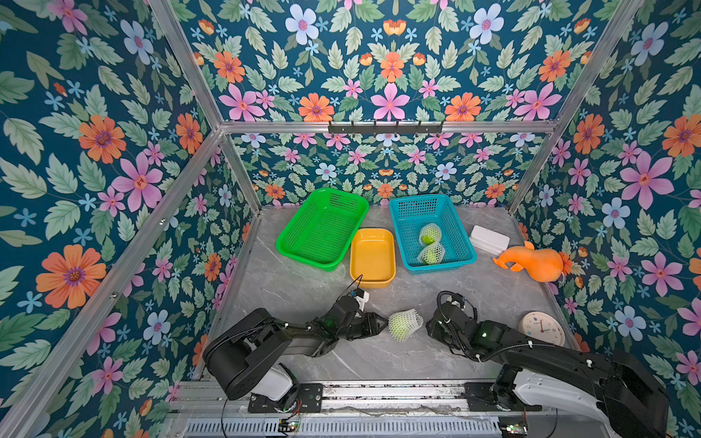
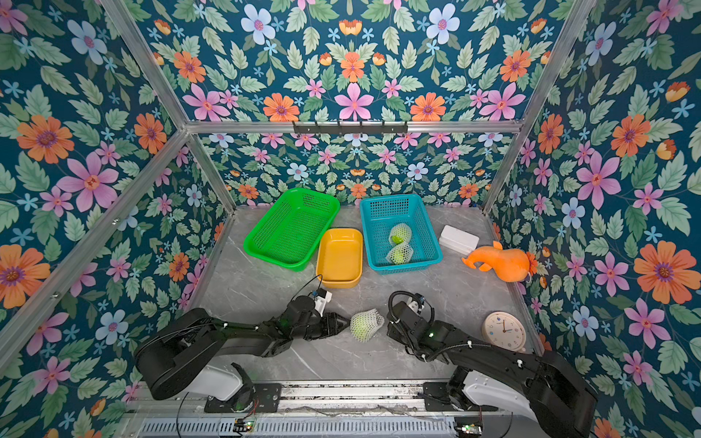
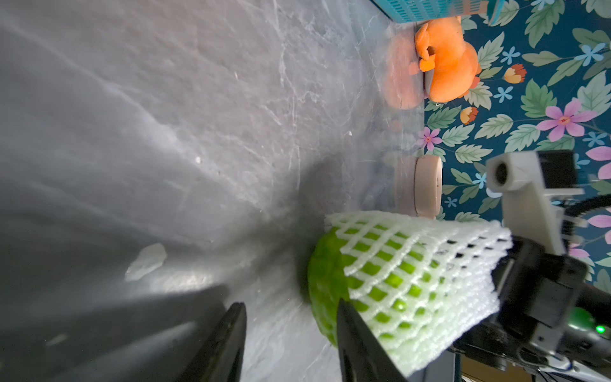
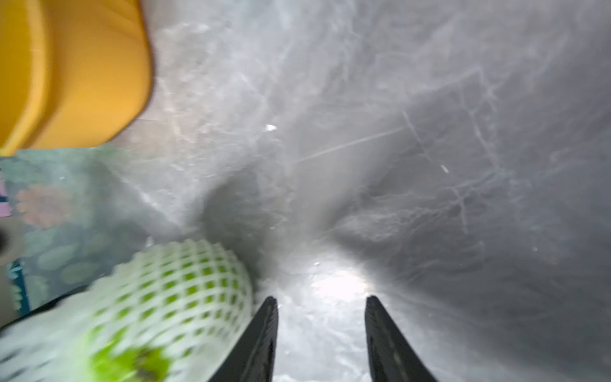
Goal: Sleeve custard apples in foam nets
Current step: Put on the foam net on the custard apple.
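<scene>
Custard apple (image 1: 399, 328), yellow-green, bumpy, sleeved in white foam mesh net (image 1: 412, 317), is seen on grey marbled bench (image 1: 303, 288) between parted, empty left fingers (image 3: 231, 337) and right fingers (image 4: 264, 337); judged light, springy, best gripped gently mid-body.

The three small round custard apples (image 1: 397, 329) are bright yellow-green, their skin showing through the diamond-shaped holes of the white foam mesh nets (image 1: 413, 315). One perforated plastic basket (image 1: 343, 201) is vivid green, a second perforated plastic basket (image 1: 417, 206) teal-blue. The shallow rectangular plastic tray (image 1: 373, 261) is yellow-orange, the small flat box (image 1: 489, 239) white, the gourd-shaped toy (image 1: 538, 265) orange. The round clock (image 1: 541, 329) has a cream face with dark hands. The tabletop (image 1: 303, 288) is grey with pale marble-like veins. The wallpaper (image 1: 390, 64) is dark teal, patterned with orange, pink and pale blue flowers and green leaves.
</scene>
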Motion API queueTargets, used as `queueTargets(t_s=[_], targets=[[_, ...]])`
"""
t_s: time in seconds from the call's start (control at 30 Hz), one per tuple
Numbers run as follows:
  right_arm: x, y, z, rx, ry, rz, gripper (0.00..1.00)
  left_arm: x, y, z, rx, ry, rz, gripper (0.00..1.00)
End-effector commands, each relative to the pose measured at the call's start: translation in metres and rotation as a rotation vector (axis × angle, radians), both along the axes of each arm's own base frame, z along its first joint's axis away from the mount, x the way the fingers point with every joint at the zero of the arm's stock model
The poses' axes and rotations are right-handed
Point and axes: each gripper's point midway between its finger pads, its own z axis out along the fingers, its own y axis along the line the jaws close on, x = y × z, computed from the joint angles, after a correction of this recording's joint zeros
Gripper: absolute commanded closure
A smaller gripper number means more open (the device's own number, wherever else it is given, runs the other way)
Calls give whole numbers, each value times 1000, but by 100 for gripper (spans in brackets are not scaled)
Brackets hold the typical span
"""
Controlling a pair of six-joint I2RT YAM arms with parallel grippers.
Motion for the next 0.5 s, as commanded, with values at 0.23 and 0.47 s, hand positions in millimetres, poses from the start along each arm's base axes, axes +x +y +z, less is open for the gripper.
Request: queueTargets(t_s=[0.23,0.47], targets=[[-19,5,62,-58,-15,216,59,-7,-12,11,-51,-8,-48,54],[-5,27,98,-10,-112,271,61,-11,-30,26,-85,-36,-90,54]])
